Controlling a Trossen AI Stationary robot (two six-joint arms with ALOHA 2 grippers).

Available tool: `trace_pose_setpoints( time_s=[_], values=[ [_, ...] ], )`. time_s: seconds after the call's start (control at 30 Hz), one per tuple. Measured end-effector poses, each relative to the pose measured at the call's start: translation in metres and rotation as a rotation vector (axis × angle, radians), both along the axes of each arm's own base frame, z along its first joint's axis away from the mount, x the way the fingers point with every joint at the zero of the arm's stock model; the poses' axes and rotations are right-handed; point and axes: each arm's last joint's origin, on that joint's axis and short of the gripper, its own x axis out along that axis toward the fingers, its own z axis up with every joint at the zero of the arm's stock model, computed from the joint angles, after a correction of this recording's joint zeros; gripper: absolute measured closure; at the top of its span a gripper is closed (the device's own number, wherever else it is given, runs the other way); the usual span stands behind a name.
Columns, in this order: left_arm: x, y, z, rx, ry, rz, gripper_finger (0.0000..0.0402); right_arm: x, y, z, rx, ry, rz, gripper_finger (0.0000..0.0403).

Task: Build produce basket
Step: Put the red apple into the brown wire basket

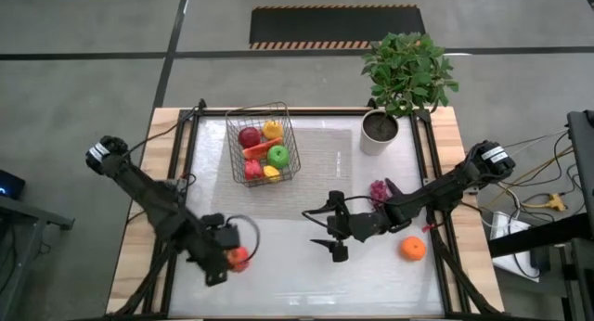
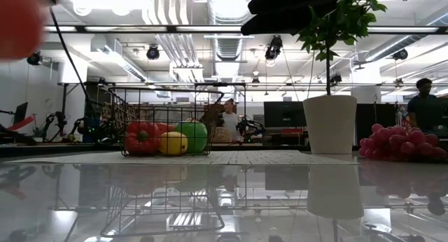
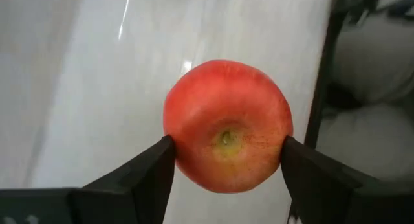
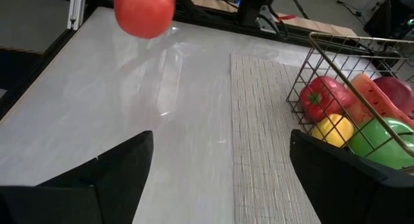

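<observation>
The wire basket [image 1: 263,143] stands on a grey woven mat at the far left of the table. It holds a dark red apple, a green apple, a lemon, a red pepper and a watermelon slice. My left gripper [image 1: 234,258], near the front left, is shut on a round red-orange fruit [image 3: 226,127]. That fruit also shows as a red blur [image 2: 17,22] in the low view and as a ball [image 4: 143,11] in the right wrist view. My right gripper [image 1: 313,228] hovers open at mid table. Purple grapes [image 1: 379,190] and an orange [image 1: 413,248] lie on the table to the right. My left gripper pinches the red-orange fruit by its two opposite sides [image 3: 173,143] between the two fingers [image 3: 304,175]. The fruit's dimpled end faces the wrist camera. The fingers slant steeply down from above. The fruit is lifted clear of the table.
A white pot [image 1: 379,133] with a green plant stands at the far right, beside the mat [image 1: 329,154]. Dark rails [image 1: 422,154] run along the table's left and right sides. The glossy surface [image 1: 297,284] between the grippers and the front edge is bare.
</observation>
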Motion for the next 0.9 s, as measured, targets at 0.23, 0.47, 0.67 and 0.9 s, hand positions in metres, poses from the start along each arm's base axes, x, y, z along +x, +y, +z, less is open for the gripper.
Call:
trace_pose_setpoints(
  time_s=[0.23,0.47,0.67,0.9],
  values=[
    [0.038,0.055,0.05,0.066,-0.108,0.032,0.0162,-0.002,-0.001,-0.004,-0.019,0.045,-0.001,0.0058],
    [0.051,0.122,0.07,0.255,-0.044,-0.025,0.0162,-0.008,-0.003,-0.008,0.014,0.12,-0.038,0.0058],
    [0.059,0.185,0.062,0.368,0.031,-0.034,0.0162,-0.009,-0.004,-0.01,0.046,0.142,-0.062,0.0059],
    [0.073,0.251,0.036,0.417,0.168,-0.032,0.0162,-0.009,-0.004,-0.01,0.05,0.142,-0.064,0.0058]
  ],
)
